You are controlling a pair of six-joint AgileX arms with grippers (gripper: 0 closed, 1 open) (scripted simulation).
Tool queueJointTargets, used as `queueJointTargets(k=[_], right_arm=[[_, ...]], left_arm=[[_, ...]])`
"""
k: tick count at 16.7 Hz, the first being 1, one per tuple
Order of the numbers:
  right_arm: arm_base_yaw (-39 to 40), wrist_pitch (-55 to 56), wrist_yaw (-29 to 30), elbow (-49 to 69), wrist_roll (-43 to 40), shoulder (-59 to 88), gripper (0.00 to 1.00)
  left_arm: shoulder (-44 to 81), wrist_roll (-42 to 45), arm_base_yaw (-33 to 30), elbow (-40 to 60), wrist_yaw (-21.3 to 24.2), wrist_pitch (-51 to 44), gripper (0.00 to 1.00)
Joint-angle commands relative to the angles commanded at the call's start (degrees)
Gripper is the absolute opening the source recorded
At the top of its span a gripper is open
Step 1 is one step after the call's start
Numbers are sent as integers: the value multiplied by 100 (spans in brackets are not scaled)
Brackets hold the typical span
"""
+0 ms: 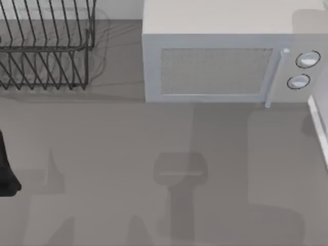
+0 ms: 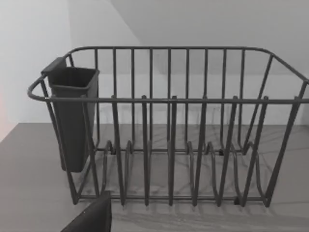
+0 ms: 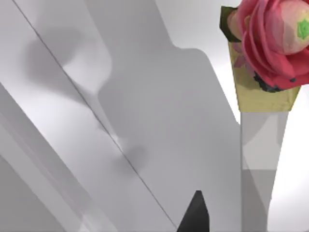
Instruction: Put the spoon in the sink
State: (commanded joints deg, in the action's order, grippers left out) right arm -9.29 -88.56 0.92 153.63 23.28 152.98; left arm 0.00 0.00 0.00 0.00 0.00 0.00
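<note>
Left gripper (image 2: 91,217) is seen as one dark tip low in the left wrist view, held near the front of a wire rack (image 2: 169,100); whether it is open or closed cannot be told. The left arm (image 1: 5,169) is glimpsed as a dark shape at the left edge of the grey table (image 1: 102,154) in the top view. The rack is pictured standing upright at the table's back left corner, and a dark cup (image 2: 72,121) is hung on one end of it, inside the wires. Further right, a pale microwave (image 1: 215,66) is set against the back of the table, just beside the rack but apart from it. Its door is shut, and two round dials (image 1: 307,59) are placed one above the other at its right end. Soft shadows are cast across the middle of the table. A white ledge (image 1: 320,128) is cut off by the right edge of the top view. The right gripper (image 3: 195,217) is likewise seen as a single dark tip, in the right wrist view, with pale slanted panels behind it; its state cannot be told either. Beyond it, a pink flower (image 3: 270,38) in a yellow pot (image 3: 265,99) is perched on a white pedestal (image 3: 256,159). Where the spoon lies cannot be told.
</note>
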Motion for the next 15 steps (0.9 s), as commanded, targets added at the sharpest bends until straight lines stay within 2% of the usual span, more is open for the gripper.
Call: queueJointTargets(k=[5, 10, 15], right_arm=[[25, 817, -6, -1217, 6, -338, 0], [26, 898, -6, -1308, 7, -377, 0], [26, 898, -6, -1308, 7, -377, 38]], left_arm=[[0, 0, 0, 0, 0, 0, 100], [0, 0, 0, 0, 0, 0, 100], [0, 0, 0, 0, 0, 0, 100]])
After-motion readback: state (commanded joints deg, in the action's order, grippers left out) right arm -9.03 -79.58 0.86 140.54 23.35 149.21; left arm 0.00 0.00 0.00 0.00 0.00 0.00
